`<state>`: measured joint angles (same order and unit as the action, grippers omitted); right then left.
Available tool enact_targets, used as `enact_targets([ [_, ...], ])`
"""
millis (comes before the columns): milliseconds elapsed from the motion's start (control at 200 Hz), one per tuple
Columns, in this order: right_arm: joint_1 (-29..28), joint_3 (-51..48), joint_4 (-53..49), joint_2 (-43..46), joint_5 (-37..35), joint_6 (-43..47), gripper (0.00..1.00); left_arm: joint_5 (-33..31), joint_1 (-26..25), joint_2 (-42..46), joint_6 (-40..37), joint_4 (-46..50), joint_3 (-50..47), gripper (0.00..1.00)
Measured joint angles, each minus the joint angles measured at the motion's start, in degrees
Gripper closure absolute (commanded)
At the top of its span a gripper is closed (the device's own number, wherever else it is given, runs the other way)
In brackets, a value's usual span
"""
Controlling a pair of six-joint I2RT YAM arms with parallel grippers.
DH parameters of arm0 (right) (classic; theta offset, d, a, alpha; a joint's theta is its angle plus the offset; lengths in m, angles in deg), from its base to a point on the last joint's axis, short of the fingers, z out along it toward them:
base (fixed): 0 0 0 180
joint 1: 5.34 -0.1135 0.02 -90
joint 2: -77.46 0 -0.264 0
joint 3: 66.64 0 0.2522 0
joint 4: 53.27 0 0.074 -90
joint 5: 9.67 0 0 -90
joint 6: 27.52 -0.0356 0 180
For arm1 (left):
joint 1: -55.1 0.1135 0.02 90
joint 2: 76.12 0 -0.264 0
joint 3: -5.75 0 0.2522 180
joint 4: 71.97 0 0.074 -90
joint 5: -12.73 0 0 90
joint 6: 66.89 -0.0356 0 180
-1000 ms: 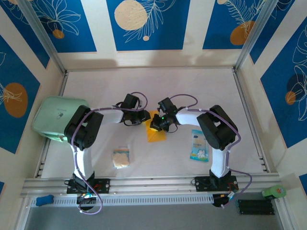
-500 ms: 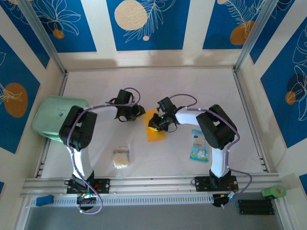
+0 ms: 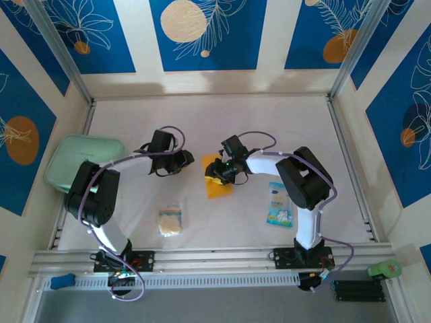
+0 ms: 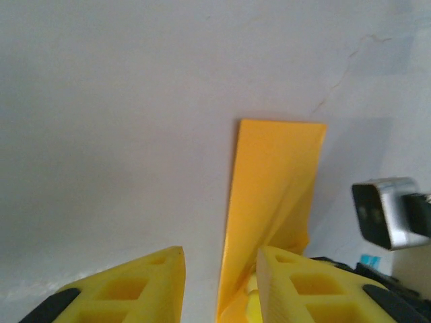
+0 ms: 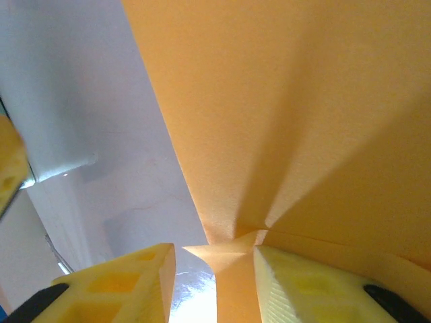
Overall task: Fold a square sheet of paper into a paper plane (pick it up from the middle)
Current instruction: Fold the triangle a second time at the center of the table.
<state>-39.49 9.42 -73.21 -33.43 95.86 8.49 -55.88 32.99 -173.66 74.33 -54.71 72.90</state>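
Note:
The square sheet of paper point(image 3: 219, 188) lies folded into a narrow orange-yellow shape at the table's middle. In the left wrist view the paper point(image 4: 279, 168) is a long strip with a raised crease, ahead of my left gripper point(image 4: 222, 252). That left gripper point(image 3: 187, 160) is open and sits a little to the left of the sheet, holding nothing. My right gripper point(image 3: 214, 173) is at the sheet's middle. Its jaws stand apart in the right wrist view point(image 5: 214, 247), with a raised fold of the paper point(image 5: 303, 101) between them, against the right finger.
A pale green case point(image 3: 84, 161) rests at the left edge. A small beige spongy square point(image 3: 170, 221) lies near the front left, and a blue-white packet point(image 3: 278, 204) lies front right beside the right arm. Metal rails border the table.
My left gripper has pulled away to the left, off the paper. The right gripper's jaws have opened while staying over the sheet.

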Motion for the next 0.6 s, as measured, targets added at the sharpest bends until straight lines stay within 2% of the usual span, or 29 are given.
enact_targets([
  [235,0.04,0.07,0.0,0.0,0.17,0.2,0.61,0.44,-1.86,1.18,1.73,-0.31,-2.25,0.72],
  [325,0.11,0.04,-0.24,-0.02,0.09,0.39,0.68,0.85,-2.78,1.22,2.54,-1.14,-2.78,0.75],
  [435,0.48,-0.07,-1.09,-0.28,-0.37,1.07,0.82,1.14,-4.33,1.22,3.45,-1.66,-2.89,0.79],
  [600,0.85,-0.04,-2.16,-0.68,-0.52,1.49,0.91,1.38,-7.1,0.81,4.31,-2.67,-2.86,0.84],
])
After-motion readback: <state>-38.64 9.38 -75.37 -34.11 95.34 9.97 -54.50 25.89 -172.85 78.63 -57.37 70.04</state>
